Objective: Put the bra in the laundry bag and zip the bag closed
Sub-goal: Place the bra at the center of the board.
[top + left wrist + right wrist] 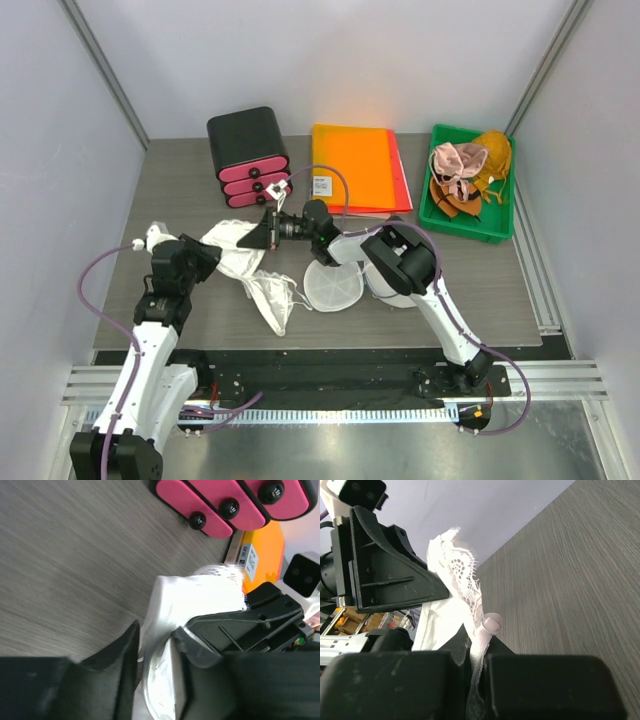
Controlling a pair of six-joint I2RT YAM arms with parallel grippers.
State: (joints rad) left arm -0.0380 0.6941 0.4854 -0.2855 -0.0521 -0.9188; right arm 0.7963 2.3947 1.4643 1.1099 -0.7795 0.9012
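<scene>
A black drawer unit (248, 155) with three pink drawer fronts stands at the back. Beside it lie orange folders (355, 166). A green bin (497, 228) holds orange and pink garments (467, 172).

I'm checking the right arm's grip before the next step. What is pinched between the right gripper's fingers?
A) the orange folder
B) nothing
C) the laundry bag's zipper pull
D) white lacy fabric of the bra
D: in the right wrist view the right gripper is shut on the white lacy bra.

Bra (250, 262) white lace cloth; table (180, 180) matt grey woodgrain
</scene>
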